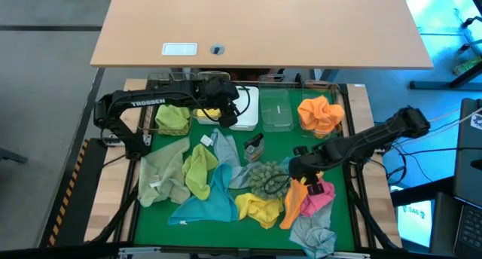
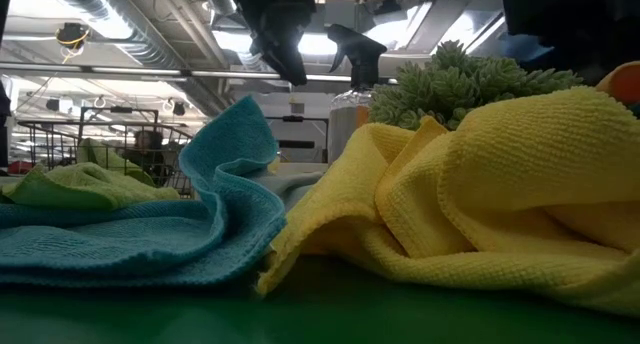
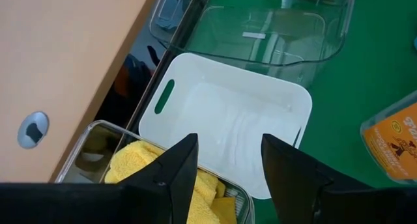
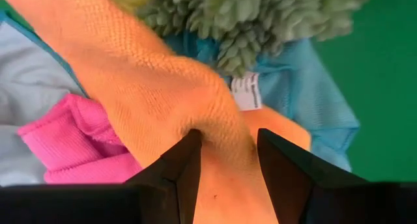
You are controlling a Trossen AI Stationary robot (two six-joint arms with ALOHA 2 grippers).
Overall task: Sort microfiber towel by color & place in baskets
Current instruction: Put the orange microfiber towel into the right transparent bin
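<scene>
Here, orange towel (image 4: 163, 87) apparently below open right end effector (image 4: 228, 155) fingers.

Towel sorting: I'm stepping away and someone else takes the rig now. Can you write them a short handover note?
Left gripper: open, empty, over the yellow towel in a clear bin, beside the empty white bin.
Right gripper: part open over an orange towel in the pile, near the pink towel.
Done: lime towel binned at far left, orange towel binned at far right, yellow binned.
Left: the clear middle bin is empty; teal, yellow, olive, grey, pink and orange towels remain on the mat around the spiky ball.
</scene>
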